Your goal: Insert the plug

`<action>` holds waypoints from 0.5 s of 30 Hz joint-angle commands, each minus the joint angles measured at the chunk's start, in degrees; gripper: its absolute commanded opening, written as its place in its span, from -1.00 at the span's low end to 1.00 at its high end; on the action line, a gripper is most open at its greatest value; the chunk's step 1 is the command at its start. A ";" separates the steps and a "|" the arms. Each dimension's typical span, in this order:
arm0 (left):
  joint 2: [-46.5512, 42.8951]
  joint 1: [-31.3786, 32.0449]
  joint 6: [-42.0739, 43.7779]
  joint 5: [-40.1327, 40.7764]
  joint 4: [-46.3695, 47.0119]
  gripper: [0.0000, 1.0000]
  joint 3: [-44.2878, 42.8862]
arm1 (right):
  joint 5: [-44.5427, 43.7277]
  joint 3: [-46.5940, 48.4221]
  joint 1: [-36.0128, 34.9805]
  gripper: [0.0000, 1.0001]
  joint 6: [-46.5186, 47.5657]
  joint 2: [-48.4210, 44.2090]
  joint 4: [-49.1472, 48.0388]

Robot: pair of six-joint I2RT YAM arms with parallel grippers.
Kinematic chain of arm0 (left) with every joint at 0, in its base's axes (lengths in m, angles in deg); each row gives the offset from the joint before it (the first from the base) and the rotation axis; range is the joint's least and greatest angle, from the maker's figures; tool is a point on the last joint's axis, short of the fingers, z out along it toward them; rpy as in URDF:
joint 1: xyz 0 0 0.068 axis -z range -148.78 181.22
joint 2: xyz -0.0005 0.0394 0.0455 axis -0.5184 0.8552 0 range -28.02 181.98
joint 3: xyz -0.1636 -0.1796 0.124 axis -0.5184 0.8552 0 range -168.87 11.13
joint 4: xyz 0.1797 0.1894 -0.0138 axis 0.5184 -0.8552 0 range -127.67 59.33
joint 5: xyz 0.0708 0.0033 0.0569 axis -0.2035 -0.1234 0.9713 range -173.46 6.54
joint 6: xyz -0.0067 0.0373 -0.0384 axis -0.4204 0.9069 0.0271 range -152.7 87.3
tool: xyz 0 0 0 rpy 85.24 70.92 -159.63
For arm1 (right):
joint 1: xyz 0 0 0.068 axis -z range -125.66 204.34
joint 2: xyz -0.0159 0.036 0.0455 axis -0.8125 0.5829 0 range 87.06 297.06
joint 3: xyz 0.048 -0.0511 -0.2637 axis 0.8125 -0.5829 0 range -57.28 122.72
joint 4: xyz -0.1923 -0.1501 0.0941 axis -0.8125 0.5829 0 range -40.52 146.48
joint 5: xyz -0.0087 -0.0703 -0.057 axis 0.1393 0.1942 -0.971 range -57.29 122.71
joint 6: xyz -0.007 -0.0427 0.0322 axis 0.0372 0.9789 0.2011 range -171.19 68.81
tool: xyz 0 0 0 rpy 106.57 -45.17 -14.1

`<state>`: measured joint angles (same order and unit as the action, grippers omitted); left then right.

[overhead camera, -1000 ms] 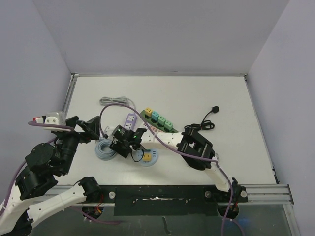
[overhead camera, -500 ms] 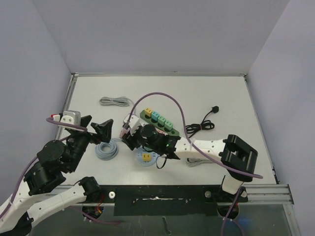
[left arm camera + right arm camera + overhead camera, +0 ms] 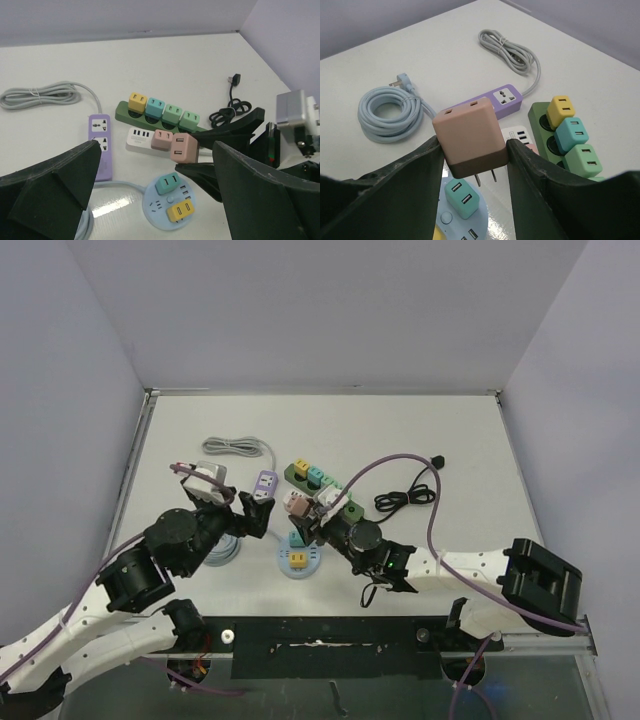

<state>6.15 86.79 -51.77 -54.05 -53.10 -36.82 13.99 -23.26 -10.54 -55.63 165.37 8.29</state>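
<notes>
Between the fingers of your right hand [image 3: 474,146] sits the pink plug [image 3: 470,134], pinched on its two side faces, so that hand is partly closed around it. The plug hangs clear of the tabletop [image 3: 460,440] with its two metal prongs pointing down. From the right wrist view, the teal adapter [image 3: 462,198] on the round blue power strip [image 3: 451,220] shows just below those prongs, not touching them.

From above, the plug lies near the middle of the tabletop, between the purple power strip [image 3: 264,483] and the green power strip [image 3: 318,481], just beyond the round blue one. A white USB strip [image 3: 137,138] lies beside the green strip and carries a second, smaller pink adapter [image 3: 162,138].

Your left hand [image 3: 156,167] stands as wide open as it goes and has hold of nothing. Its dark fingers [image 3: 55,185] frame the strips from the near left, and it points toward the held plug.

Elsewhere you have a grey coiled cable [image 3: 233,446] at the far left, a light blue coiled cable [image 3: 389,117] near the left arm, and a black cable [image 3: 408,492] to the right of the green strip.
</notes>
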 commanded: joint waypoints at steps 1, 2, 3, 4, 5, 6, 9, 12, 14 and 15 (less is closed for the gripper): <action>6.02 -0.48 -5.55 -6.77 3.14 0.79 -0.70 | -2.51 -2.25 -0.60 -0.60 3.58 -5.58 -10.91; 7.92 -1.07 -6.55 -8.25 1.75 0.77 -1.61 | -1.82 -2.81 -0.67 -0.60 3.99 -6.56 -11.16; 10.00 -1.86 -7.50 -10.27 0.80 0.75 -2.34 | -0.54 -3.40 -0.75 -0.60 4.55 -7.29 -11.15; 11.37 -3.02 -7.81 -12.94 0.18 0.73 -2.83 | 0.53 -3.69 -0.74 -0.60 4.90 -8.03 -11.04; 12.34 -4.44 -8.25 -16.17 0.21 0.71 -3.18 | 1.49 -3.96 -0.71 -0.60 5.15 -8.54 -10.93; 13.08 -6.20 -8.48 -19.95 0.86 0.69 -3.36 | 2.19 -4.16 -0.72 -0.60 5.32 -8.86 -10.74; 14.12 -13.00 -9.67 -31.46 3.46 0.64 -3.30 | 4.22 -4.71 -0.73 -0.60 5.69 -9.75 -10.58; 14.66 -18.25 -11.23 -40.20 5.64 0.58 -3.30 | 5.07 -4.49 -0.73 -0.60 5.70 -10.28 -9.73; 14.86 -20.57 -12.21 -44.57 6.98 0.53 -3.13 | 5.12 -4.05 -0.71 -0.60 5.79 -10.19 -8.84; 14.94 -21.36 -12.68 -46.47 7.51 0.52 -3.06 | 5.10 -3.86 -0.72 -0.59 5.79 -10.11 -8.53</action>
<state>20.97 69.11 -61.69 -87.45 -52.73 -36.90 16.08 -28.33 -10.43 -50.48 157.32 4.12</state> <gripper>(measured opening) 0.772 0.477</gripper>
